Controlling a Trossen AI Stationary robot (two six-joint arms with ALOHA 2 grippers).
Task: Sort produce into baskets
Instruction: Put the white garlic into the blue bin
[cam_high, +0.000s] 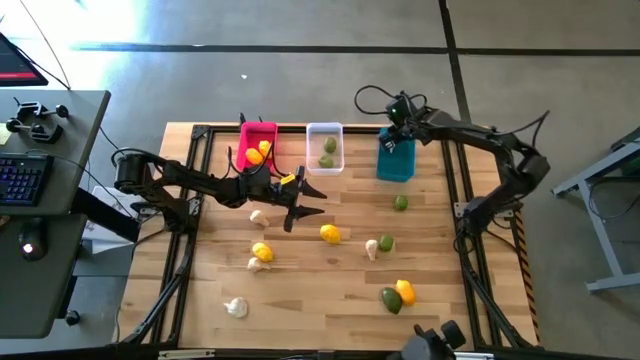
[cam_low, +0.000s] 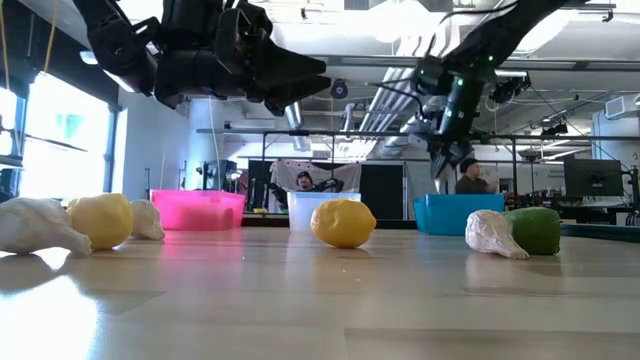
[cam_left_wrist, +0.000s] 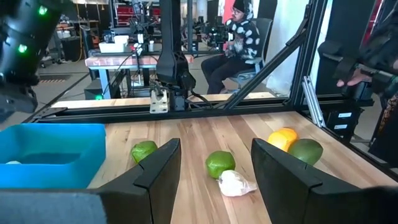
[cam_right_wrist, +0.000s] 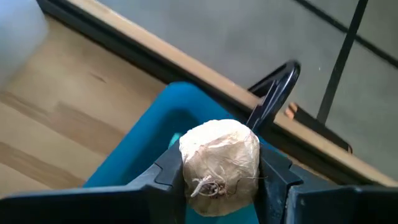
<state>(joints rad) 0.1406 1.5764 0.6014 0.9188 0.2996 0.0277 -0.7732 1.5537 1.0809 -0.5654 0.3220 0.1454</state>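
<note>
Right gripper (cam_right_wrist: 219, 177) sits clamped on a garlic (cam_right_wrist: 219, 163), right above the teal bin (cam_high: 396, 160) at the table's one o'clock. Left gripper (cam_high: 304, 200) hangs part open and empty over mid-table, a lemon (cam_high: 329, 234) just at its five o'clock.

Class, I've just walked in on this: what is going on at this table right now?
The right gripper holds a garlic bulb above the blue basket, not yet released. The left gripper hangs open and empty over the middle of the table. Lemons already sit in the pink basket and limes in the white basket. Other pieces are loose on the wood.
</note>
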